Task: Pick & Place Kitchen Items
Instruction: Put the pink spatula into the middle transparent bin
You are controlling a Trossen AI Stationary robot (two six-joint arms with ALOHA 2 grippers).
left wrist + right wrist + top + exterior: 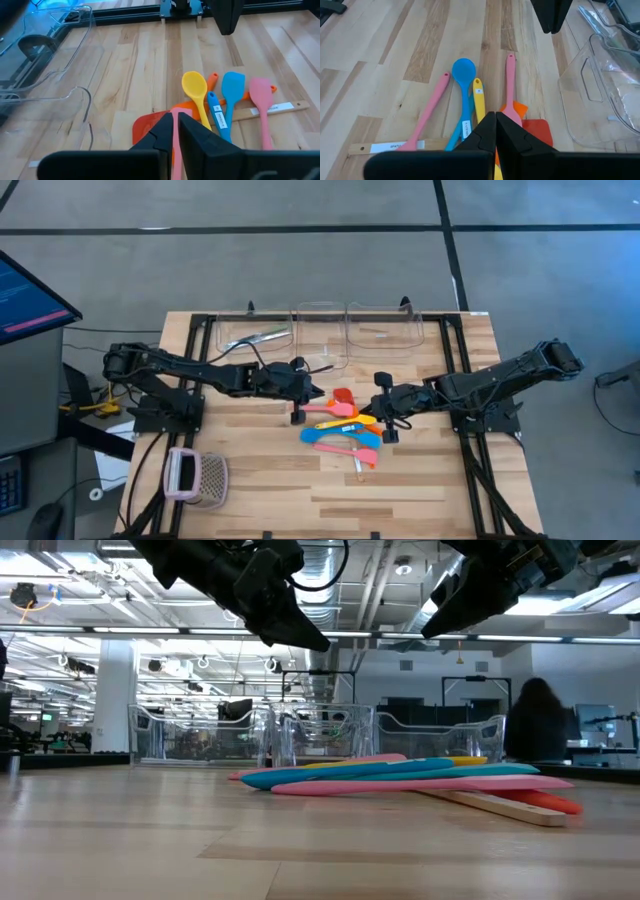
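- Left gripper (pixel 299 402): raised above the wooden table (pixel 420 480), at the far-left edge of the utensil heap; its dark fingers (pixel 162 132) stand narrowly apart with a slim pink handle (pixel 176 150) showing in the gap between them. Whether they actually press on it cannot be told.
- Right gripper (pixel 385 416): raised at the opposite edge of the heap, facing the left gripper; fingers pressed together, nothing between them.
- Kitchen items, heaped on the table between the two grippers: a yellow plastic spoon (pixel 195 90), a blue plastic spoon (pixel 463 70), a blue plastic spatula (pixel 232 90), a pink plastic spatula (pixel 260 97), an orange plastic utensil (pixel 519 109) partly covered, and a red-headed spatula (pixel 343 395) with a labelled wooden handle (pixel 280 107).
- Three clear plastic bins (pixel 320 330): in a row beyond both grippers, along the far table edge; the one behind the left gripper holds silvery cutlery (pixel 255 337).
- Pink-and-white mesh basket (pixel 198 477): well apart from the left gripper, at the near-left corner.
- A person (pixel 538 730): in the room behind the table.
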